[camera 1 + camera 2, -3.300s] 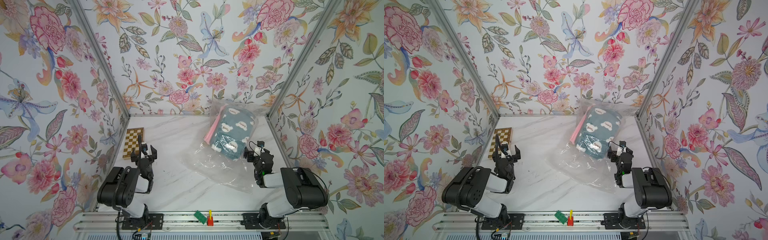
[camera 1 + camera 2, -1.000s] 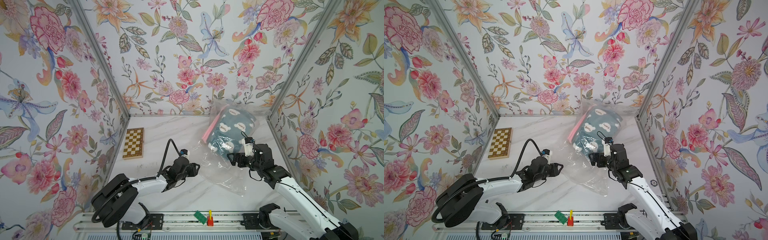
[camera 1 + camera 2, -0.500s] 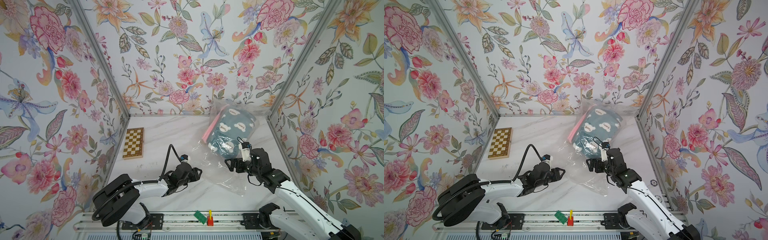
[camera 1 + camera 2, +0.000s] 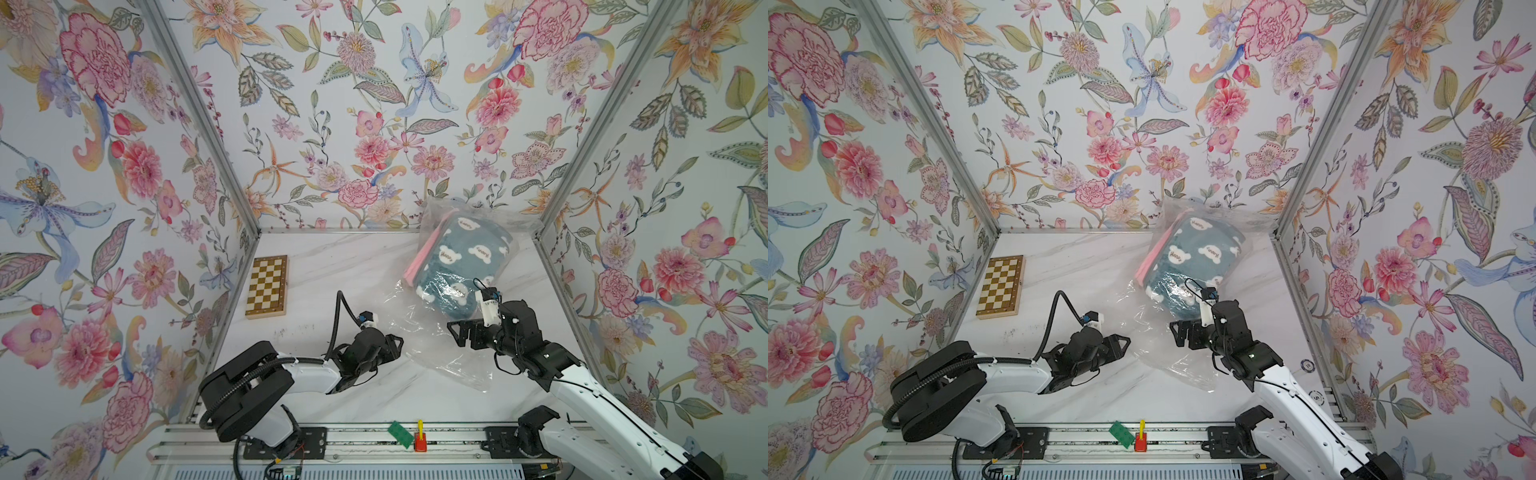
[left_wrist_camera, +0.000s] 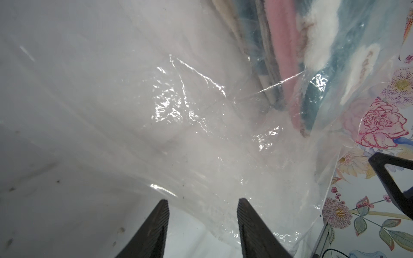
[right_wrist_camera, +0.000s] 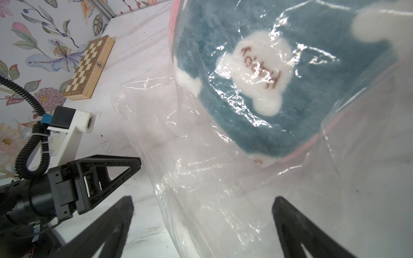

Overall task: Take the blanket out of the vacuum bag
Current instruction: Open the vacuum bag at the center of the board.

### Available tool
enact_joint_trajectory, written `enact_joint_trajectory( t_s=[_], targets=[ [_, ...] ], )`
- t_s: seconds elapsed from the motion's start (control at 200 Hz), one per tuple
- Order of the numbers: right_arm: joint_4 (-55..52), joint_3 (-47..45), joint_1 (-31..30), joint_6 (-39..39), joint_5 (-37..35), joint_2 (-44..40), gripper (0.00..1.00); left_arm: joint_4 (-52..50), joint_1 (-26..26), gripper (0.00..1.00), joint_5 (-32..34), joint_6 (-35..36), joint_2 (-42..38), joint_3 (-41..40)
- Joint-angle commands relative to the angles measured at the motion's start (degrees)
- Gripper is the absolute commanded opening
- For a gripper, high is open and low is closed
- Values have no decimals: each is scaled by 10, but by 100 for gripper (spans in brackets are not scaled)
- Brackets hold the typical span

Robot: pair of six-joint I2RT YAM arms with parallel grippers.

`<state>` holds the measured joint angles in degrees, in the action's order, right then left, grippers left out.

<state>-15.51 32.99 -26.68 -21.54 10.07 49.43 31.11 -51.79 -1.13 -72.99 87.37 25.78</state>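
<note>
Clear vacuum bag (image 4: pixel 436 353), in both top views: one lay on the counter (image 4: pixel 332 257), one teal blanket (image 4: pixel 461 257) inside.
Left wrist: left gripper (image 5: pixel 202 214) stood half parted, empty, at the bag's edge.
Right wrist: right gripper (image 6: pixel 201 207) gaped wide, empty, above the film.

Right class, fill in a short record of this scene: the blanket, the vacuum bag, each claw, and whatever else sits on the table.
blanket: teal with white clouds, folded, inside the vacuum bag
vacuum bag: clear, crinkled, lying on the table toward the far right corner
left claw: open, at the bag's near edge, holding nothing
right claw: open wide, over the bag film near the blanket
also on table: chessboard, by the left wall
task state: blanket not yet out
</note>
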Motion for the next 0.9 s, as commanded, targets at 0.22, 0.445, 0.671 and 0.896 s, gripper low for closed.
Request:
enact_joint_trajectory(
  t_s=[0.22,0.445,0.671,0.896],
  targets=[
    [13,-3,-7,1,3,-1,100,23,5,52,-11,-28,43,21],
    [33,-9,-11,-3,8,13,99,39,-6,52,9,-44,31,-1],
    [25,14,-25,5,6,38,99,45,-2,46,-8,-18,59,56],
    [23,11,-67,40,-22,28,99,80,6,17,1,-22,67,52]
  ],
)
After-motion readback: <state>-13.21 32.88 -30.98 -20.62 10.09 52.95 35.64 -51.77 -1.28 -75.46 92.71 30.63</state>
